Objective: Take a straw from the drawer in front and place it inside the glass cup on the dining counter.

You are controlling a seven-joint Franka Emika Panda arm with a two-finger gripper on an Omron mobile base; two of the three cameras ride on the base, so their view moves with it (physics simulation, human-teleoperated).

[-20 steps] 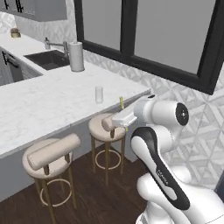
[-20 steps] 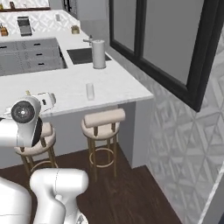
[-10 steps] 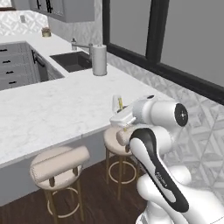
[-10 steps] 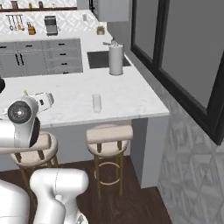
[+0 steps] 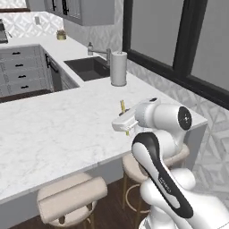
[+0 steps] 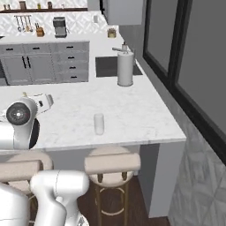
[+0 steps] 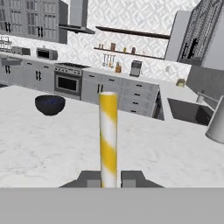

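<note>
Straw [image 7: 108, 140] – yellow-white stripes; dining counter [image 7: 52, 144] – white, grey-veined marble.

Straw [image 7: 108, 138]: yellow-and-white striped, standing upright at centre frame in the hand view, middle pinched between the closed gripper [image 7: 108, 179] tips. Left base view shows its yellow tip [image 5: 123, 106] near centre frame, over the white marble bench [image 5: 53, 129]. Glass cup [image 6: 99, 124]: clear, upright, on the bench, centre of right base view.
</note>
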